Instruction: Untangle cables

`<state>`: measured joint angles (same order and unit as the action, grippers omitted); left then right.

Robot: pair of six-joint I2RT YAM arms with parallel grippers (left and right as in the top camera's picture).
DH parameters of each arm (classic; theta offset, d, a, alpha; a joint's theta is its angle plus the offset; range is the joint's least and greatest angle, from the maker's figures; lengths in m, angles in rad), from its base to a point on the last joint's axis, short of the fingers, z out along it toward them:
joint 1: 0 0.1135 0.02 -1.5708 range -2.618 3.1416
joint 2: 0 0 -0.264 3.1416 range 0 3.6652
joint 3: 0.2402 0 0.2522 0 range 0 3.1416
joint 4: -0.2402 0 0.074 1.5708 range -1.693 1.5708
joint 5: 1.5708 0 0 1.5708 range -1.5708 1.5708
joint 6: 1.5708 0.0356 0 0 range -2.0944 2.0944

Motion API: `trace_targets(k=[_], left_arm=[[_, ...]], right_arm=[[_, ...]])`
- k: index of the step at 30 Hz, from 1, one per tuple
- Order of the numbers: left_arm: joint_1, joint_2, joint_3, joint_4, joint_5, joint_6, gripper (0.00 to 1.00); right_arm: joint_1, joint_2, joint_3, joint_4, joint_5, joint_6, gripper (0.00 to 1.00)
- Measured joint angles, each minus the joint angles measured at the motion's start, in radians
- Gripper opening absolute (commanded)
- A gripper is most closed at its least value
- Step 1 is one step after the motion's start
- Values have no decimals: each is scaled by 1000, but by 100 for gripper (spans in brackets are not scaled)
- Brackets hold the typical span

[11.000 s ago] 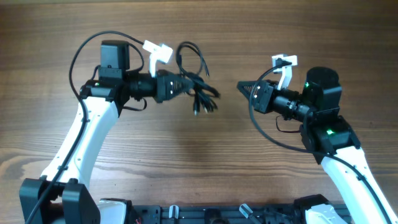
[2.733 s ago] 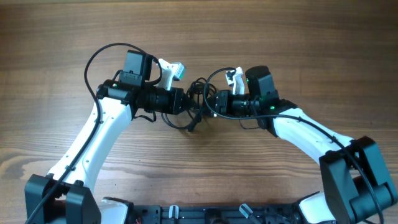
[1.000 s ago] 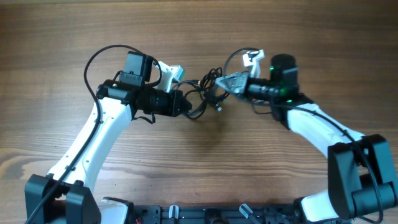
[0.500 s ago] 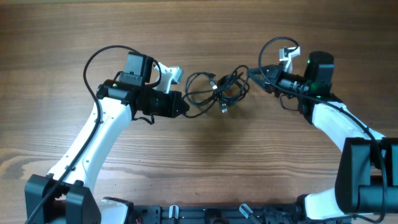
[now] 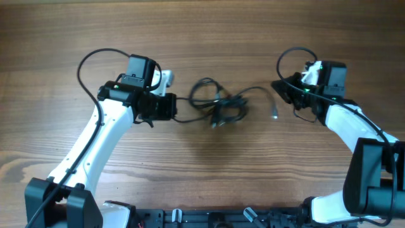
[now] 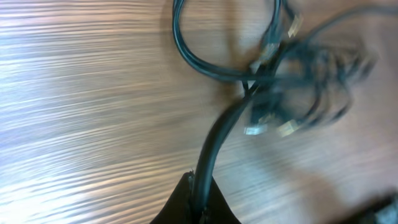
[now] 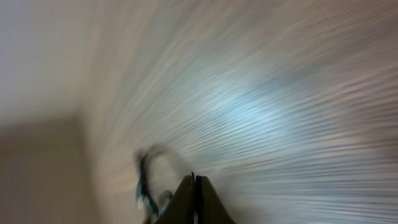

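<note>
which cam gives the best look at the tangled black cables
Overhead. It shows the whole bunch of thin black cables: loop, knot and loose plug end. The left wrist view is closer but blurred and cropped, one strand running into its fingers. The right wrist view shows only a dark smear.

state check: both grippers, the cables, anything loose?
left gripper: shut on one strand of the cables, which runs from it to the bunch.
right gripper: shut, nothing visible between its fingers; wrist view is blurred.
cables: tangled in a bunch between the arms, with one open loop on the left gripper's side.
plug end: loose, on a strand trailing from the bunch toward the right gripper, not held.
</note>
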<state>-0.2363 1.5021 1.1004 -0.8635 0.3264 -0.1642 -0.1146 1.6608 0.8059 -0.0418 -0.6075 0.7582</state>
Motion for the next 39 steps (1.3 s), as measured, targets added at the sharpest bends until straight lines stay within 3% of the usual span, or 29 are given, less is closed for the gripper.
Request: trace_targets(k=[5,10,11,14,17,18,19,20,39], left_arm=[[119,0,0,8,-74,-116,4],[311,0,0,45,-6,-183,6],[344,0,0,52,29,-182,6],[389,0,0,52,103,-177,6],[384,0,0,45,134,-165,13],[378,0,0,41,139,-159,32],[370,0,-2,40,141,-153,70],[361,0,-4,39,139,-150,100],[153,19,-49,127,28,-145,100]], right_arm=[[-63,0,0,-69,136,-12,4],[-132,0,0,-120,187,-20,4],[-141,0,0,-130,189,-23,6],[-143,0,0,-144,166,-51,24],[-137,0,0,-169,109,-72,25],[-132,0,0,-180,87,-76,28],[-126,0,0,-191,68,-80,30],[-119,0,0,-198,56,-80,31],[181,0,0,-205,13,-90,37]])
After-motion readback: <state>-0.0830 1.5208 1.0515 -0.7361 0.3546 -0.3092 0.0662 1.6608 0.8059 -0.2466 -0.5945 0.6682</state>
